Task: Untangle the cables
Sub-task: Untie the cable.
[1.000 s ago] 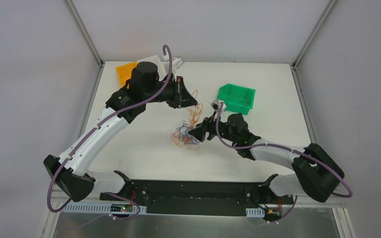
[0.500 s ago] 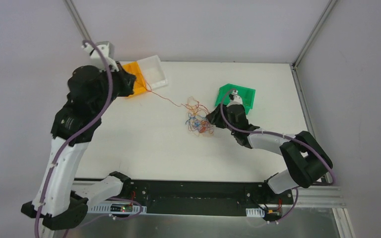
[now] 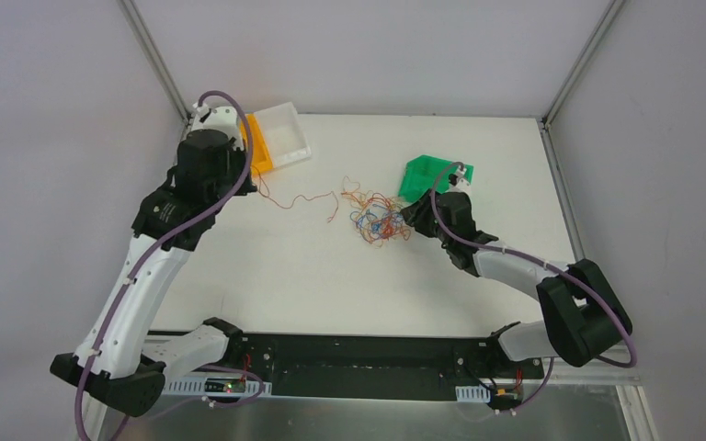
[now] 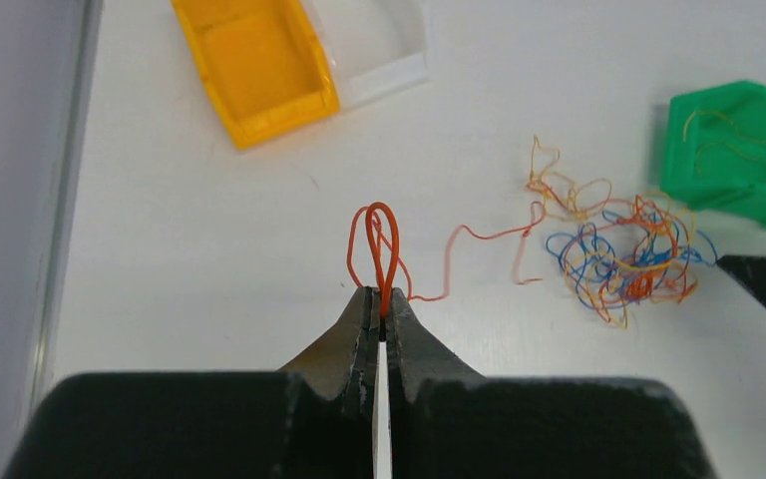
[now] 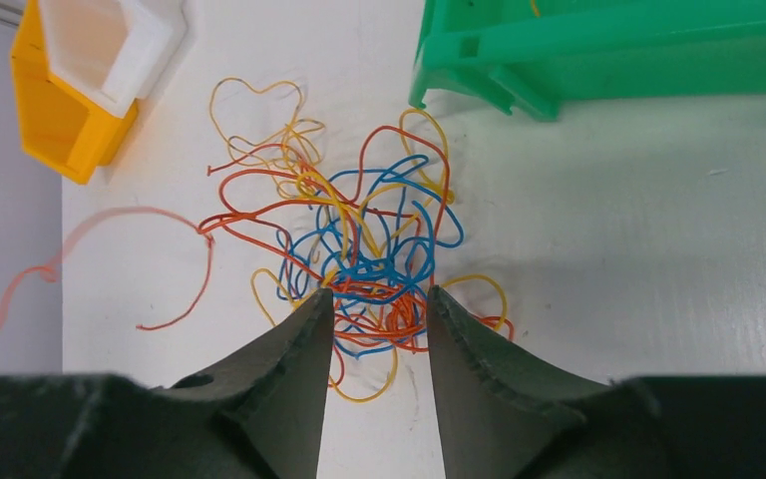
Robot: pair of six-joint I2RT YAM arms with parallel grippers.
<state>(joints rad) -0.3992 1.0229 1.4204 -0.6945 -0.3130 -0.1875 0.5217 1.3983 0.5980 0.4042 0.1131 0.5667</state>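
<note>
The job is barely begun, by the look of it. The left pincer (image 4: 379, 299) is clamped shut on one orange strand (image 4: 459, 249), whose doubled loop pokes out past the tips; the rest of it trails across the counter (image 3: 267, 266) toward the clump of cables (image 3: 379, 219). Its far end lies just beside the clump, and I cannot tell whether it is free or caught there. The clump itself sits mid-counter, close to the green bin (image 3: 437, 175), a knot of orange, red, blue and yellow loops with no other strand laid out apart. The right pincer (image 5: 379, 319) stands over its right edge, jaws apart with a few loops between the tips; whether they press the wires yet is not clear. A thin yellowish strand (image 4: 728, 130) seems to lie inside the green bin, while the orange bin (image 4: 259, 70) and white bin (image 4: 379, 50) look empty. Nearly all the separating is left to do.
</note>
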